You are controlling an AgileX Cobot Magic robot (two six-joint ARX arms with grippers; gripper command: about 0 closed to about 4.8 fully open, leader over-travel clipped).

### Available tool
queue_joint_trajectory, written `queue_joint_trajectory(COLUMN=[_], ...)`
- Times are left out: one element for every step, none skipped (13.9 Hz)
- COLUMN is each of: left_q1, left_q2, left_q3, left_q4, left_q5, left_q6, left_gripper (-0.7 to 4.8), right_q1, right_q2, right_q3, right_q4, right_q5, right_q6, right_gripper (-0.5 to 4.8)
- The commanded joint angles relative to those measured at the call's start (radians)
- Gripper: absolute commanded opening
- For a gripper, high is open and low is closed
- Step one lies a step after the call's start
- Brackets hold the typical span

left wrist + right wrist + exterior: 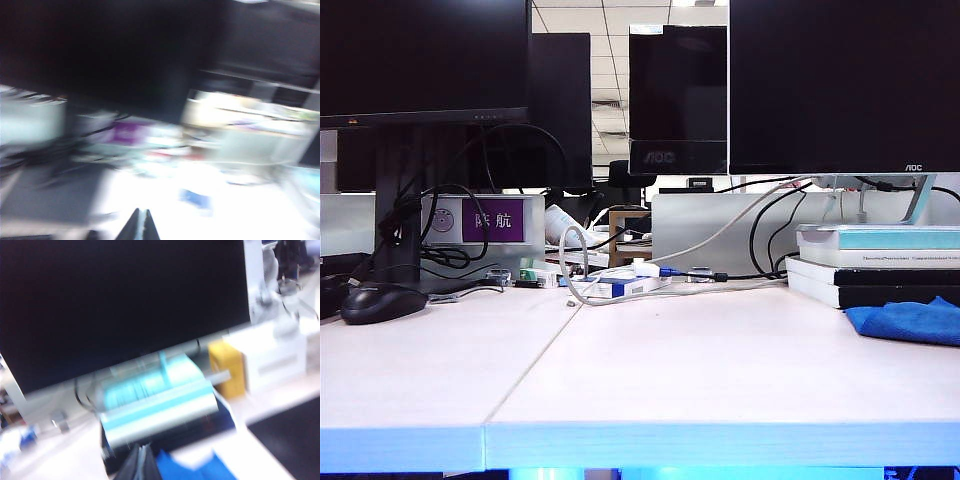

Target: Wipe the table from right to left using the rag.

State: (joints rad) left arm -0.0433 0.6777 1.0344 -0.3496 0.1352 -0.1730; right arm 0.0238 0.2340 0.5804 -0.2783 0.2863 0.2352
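Left tool (141, 225) and right tool (141, 462) both pressed closed, empty — right one high in front of the table.

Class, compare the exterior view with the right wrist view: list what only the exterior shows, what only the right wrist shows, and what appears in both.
Only the exterior view: the computer mouse at the left of the table, the purple sign, the cable tangle, and the seam between the desk panels. Neither gripper appears there.

Only the right wrist view: the right gripper, fingertips together, high in front of the table, and a yellow box.

Both: the blue rag, the teal-covered book on its stack, and a dark monitor behind.
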Motion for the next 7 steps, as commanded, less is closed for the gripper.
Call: queue_joint_trajectory(left_q1=[-0.001,-0.001,-0.001,-0.002,-0.006,-0.026,-0.039], left_q2=[0.161,0.194,0.256,0.277,0.296,0.312,0.322], left_q3=[0.253,0.305,0.421,0.473,0.527,0.582,0.613], left_q4=[-0.258,-0.301,-0.369,-0.383,-0.383,-0.386,-0.392], left_q5=[0.351,0.406,0.507,0.534,0.561,0.558,0.558], left_q6=[-0.061,-0.07,-0.07,-0.071,-0.07,-0.061,-0.047], left_gripper=[-0.05,-0.05,-0.05,-0.05,-0.05,-0.05,-0.05], right_q1=[0.0,0.0,0.0,0.0,0.0,0.0,0.0], right_q2=[0.182,0.237,0.355,0.438,0.533,0.63,0.694], right_q3=[0.164,0.2,0.288,0.357,0.441,0.528,0.587], right_q4=[0.056,0.058,0.032,-0.003,-0.051,-0.107,-0.15], right_q5=[0.004,0.011,0.011,0.008,-0.018,-0.055,-0.069], right_q6=[-0.035,-0.045,-0.044,-0.045,-0.052,-0.056,-0.056], right_gripper=[-0.06,-0.06,-0.06,-0.06,-0.06,-0.06,-0.06])
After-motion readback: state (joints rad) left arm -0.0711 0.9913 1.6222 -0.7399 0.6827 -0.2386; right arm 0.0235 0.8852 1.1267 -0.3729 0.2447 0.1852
